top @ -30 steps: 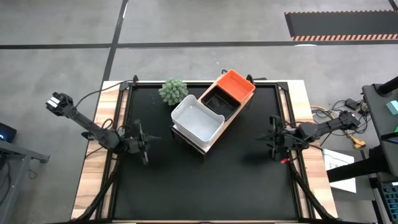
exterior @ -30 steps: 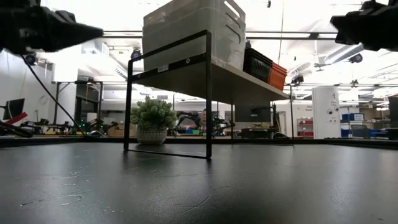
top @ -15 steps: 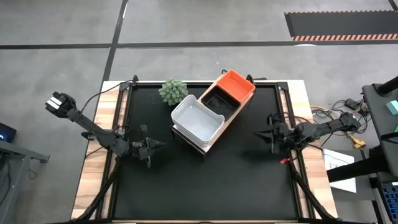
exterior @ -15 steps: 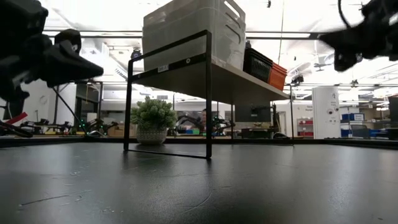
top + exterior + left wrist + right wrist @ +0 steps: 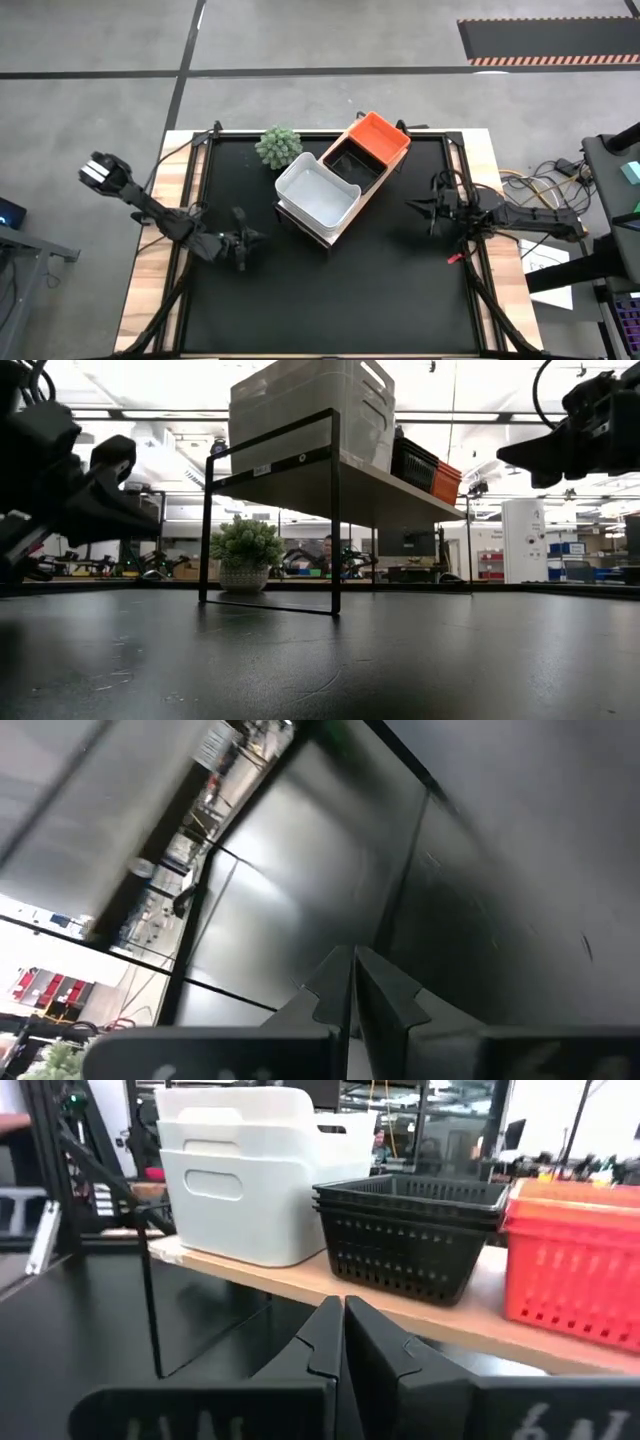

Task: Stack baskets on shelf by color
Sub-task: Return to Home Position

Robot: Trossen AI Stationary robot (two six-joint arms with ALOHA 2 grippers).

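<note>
Three sorted basket stacks (image 5: 318,192) fill the shelf (image 5: 300,1282); flanking it, our left fingers (image 5: 335,988) and right fingers (image 5: 322,1335) are clenched empty; we fear a wide swing toppling them.

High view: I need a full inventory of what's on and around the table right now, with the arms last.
white baskets: three visible in the stack, white, at the shelf's near end
black baskets: one stack, count unclear, black, middle of the shelf
orange baskets: one stack, count unclear, orange-red, at the shelf's far end
shelf: one, light wood on a dark frame, set diagonally mid-table
plant: one, green, on the table beside the shelf
table: one, black top
left gripper: shut, empty, left of the shelf
right gripper: shut, empty, right of the shelf
</note>
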